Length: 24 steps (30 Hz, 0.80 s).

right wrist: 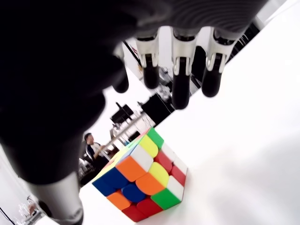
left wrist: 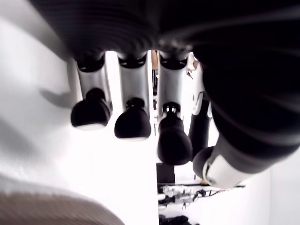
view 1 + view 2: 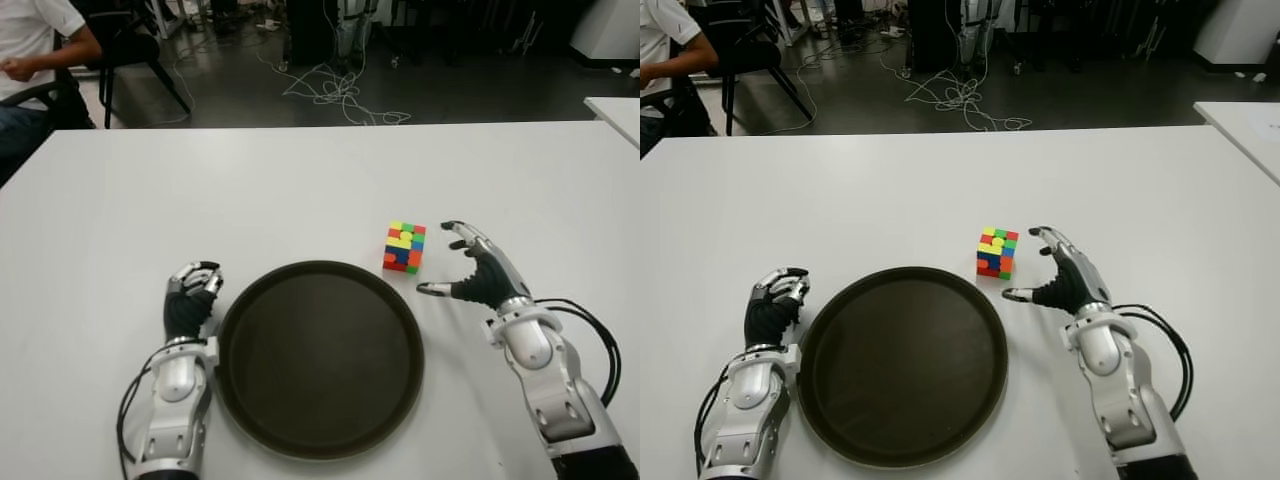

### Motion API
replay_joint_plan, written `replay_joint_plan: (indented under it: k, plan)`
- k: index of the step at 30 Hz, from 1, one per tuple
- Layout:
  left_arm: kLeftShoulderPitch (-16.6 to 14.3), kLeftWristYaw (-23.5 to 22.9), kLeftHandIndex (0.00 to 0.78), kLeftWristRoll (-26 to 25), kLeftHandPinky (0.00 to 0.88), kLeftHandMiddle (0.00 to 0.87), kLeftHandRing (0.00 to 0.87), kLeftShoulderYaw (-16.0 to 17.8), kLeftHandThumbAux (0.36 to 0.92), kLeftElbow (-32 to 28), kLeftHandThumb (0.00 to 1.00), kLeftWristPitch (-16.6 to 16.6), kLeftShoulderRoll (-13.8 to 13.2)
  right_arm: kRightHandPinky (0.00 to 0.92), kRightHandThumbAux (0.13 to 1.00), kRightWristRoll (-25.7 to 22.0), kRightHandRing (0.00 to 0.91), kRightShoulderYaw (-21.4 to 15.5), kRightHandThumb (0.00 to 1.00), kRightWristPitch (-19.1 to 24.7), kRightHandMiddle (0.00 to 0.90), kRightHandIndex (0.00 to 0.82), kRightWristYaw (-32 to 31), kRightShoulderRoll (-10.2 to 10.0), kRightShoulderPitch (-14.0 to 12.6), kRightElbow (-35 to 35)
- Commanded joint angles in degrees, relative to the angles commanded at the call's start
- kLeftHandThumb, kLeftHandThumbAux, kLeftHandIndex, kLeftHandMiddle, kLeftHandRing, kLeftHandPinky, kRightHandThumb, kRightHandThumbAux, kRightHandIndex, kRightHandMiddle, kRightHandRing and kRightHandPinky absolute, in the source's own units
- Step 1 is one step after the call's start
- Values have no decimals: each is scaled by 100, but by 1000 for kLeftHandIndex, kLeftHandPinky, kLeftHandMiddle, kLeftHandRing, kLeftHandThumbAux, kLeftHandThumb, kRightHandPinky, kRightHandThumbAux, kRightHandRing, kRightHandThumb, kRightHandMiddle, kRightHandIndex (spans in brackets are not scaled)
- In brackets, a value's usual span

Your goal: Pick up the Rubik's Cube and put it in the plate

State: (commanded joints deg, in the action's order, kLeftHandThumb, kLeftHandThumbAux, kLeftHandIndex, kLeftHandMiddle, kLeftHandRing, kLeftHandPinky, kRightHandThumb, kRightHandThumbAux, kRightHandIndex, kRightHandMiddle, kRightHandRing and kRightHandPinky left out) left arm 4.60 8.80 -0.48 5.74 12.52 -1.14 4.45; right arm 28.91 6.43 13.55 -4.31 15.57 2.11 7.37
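While Rubik's Cube (image 3: 404,247) sits beside plate (image 3: 320,440), right robot hand (image 3: 478,270) spread wide, empty, just right of it.

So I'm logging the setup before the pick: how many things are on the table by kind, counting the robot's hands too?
Rubik's Cube: 1, on the white table, just beyond the plate's far right edge.
Plate: 1, dark, round, nothing on it.
Robot hands: 2; left hand fingers curled left of the plate, right hand open right of the cube.
Total: 4
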Motion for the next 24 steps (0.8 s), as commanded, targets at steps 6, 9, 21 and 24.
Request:
replay_joint_plan:
  k: [6,9,21,24]
  plan:
    - [-11,-98,444,10,827,799,825,-22,704,73,711,-110,-49,374,777,24,281,96,0,43,193,141,-112,63,193,-67]
    - [-13,-107,444,22,827,798,825,-28,704,89,711,-145,-52,320,772,22,245,122,0,20,171,128,-138,89,239,-101]
    - [29,-94,444,44,826,800,826,-58,704,23,709,-187,-6,186,752,246,164,449,0,-254,132,126,-270,385,688,-430]
    - [24,-127,444,30,823,800,825,-57,704,55,709,-263,-17,175,757,396,170,554,0,-159,140,138,-323,424,809,-423]
